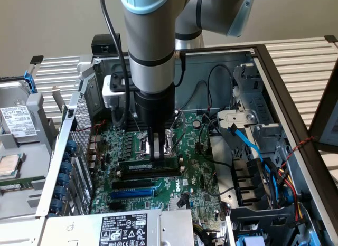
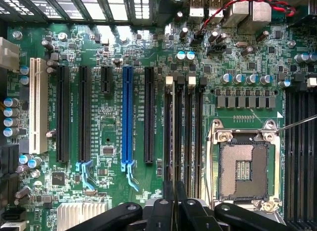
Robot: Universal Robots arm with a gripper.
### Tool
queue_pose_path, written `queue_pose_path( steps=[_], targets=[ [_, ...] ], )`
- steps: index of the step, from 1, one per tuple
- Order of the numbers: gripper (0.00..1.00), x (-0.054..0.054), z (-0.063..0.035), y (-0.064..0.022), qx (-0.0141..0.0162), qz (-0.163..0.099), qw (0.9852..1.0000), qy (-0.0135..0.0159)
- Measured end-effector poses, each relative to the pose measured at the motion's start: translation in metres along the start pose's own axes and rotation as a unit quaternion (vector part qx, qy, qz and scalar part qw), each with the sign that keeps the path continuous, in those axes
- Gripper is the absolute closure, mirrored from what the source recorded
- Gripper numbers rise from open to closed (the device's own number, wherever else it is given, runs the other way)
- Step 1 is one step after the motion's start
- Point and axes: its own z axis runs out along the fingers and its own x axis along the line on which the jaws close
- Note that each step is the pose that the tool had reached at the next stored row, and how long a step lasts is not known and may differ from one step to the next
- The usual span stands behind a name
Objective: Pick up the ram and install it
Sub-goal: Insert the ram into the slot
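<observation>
The ram (image 1: 141,166), a long dark stick with a pale label, stands on edge along the black memory slots (image 1: 132,181) of the green motherboard (image 1: 203,172). My gripper (image 1: 156,156) comes straight down on its middle and is shut on it. In the wrist view the gripper (image 2: 174,203) has its black fingers (image 2: 161,213) pressed together around the ram (image 2: 174,142). The ram shows edge-on there as a thin pale line over the slots with white end clips (image 2: 169,81). Whether it sits fully in a slot I cannot tell.
The CPU socket (image 2: 242,169) lies right beside the memory slots, and a blue expansion slot (image 2: 127,117) is on their other side. Blue and black cables (image 1: 248,143) and drive bays fill the case at the exterior view's right. A labelled power supply (image 1: 124,227) sits in front.
</observation>
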Motion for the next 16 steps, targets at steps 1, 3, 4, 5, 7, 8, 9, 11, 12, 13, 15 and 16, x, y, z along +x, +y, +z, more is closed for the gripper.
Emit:
queue_pose_path(
  steps=[1, 3, 4, 5, 7, 8, 9, 11, 12, 13, 15, 16],
  targets=[
    [0.87, 0.0, 0.0, 0.0002, 0.0003, 0.0, 1.0, 0.0],
    [0.87, 0.0, 0.0, 0.0004, 0.0012, 0.002, 1.0, -0.0001],
    [0.87, 0.0, 0.0, 0.0004, 0.0018, 0.003, 1.0, -0.0001],
    [0.87, 0.0, 0.0, 0.0005, 0.0021, 0.004, 1.0, -0.0001],
    [0.87, 0.0, 0.0, 0.0005, 0.0027, 0.005, 1.0, 0.0],
    [0.87, 0.0001, 0.0, 0.0009, 0.0028, 0.006, 1.0, 0.0001],
    [0.87, 0.0001, 0.0, 0.0012, 0.0028, 0.007, 1.0, 0.0001],
    [0.87, 0.0002, 0.0, 0.0024, 0.0031, 0.008, 1.0, 0.0002],
    [0.87, 0.0001, 0.0, 0.0025, 0.003, 0.008, 1.0, 0.0001],
    [0.87, 0.0001, 0.0, 0.0025, 0.0031, 0.008, 1.0, 0.0003],
    [0.87, 0.0002, 0.0, 0.0027, 0.0035, 0.008, 1.0, 0.0006],
    [0.87, 0.0001, -0.0001, 0.0026, 0.0036, 0.009, 1.0, 0.0006]
  ],
)
